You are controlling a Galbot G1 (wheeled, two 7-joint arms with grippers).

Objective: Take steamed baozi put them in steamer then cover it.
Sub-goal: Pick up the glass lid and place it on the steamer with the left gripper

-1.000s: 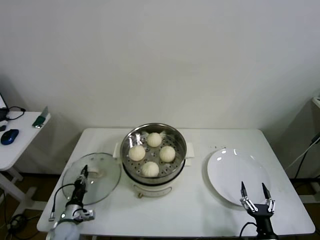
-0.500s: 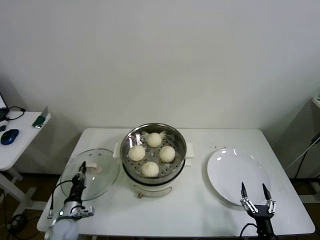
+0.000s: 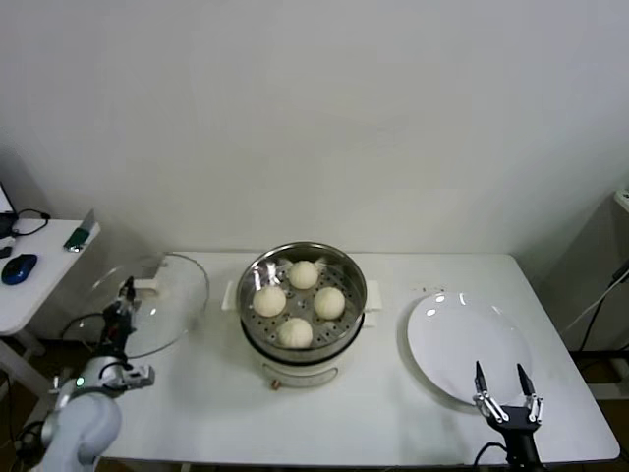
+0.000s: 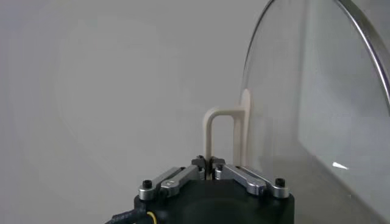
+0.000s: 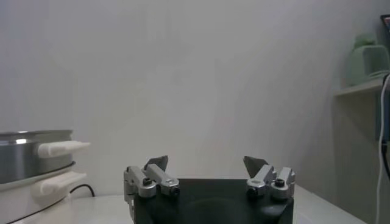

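L end effector (image 3: 122, 295): clenched on the cover's handle (image 4: 224, 135), jaws pinching its cream-white loop from both sides; sitting off the counter's L edge, holding the cover (image 3: 147, 303) up in the air, tilted.
R end effector (image 3: 503, 389): released, jaws spread wide, nothing btwn them; idling at the counter's (image 3: 393, 413) front-R corner, just beside the plate (image 3: 470, 346).
Key relation: steamer (image 3: 303, 305) is lying to the R of the L end effector, toward counter centre, and lower than the lifted cover; judging that the coming move is a carry rightward, then a level-out and lowering.
Nearer arm: L, by far, and it is already gripping the cover; R is sitting on the steamer's far side, near the plate.
Cover axis: disc is standing tilted, not flat, face turned partly toward the steamer; handle's long axis looks roughly crosswise to the jaws in L wrist view. Prob needs rotating to horizontal before seating.
Cover look: clear glass, thin metal rim (image 4: 365, 49), cream-white oblong handle; approx the steamer's width.
Steamer look: round shiny steel pot, perforated tray, cream-white base w/ side handles; open on top, sitting mid-counter.
Baozi (image 3: 270, 301): four, smooth, domed, white-cream, all resting on the tray inside the steamer, near each other in a loose diamond.
Task status (judgement): loading looks done; covering not yet done.
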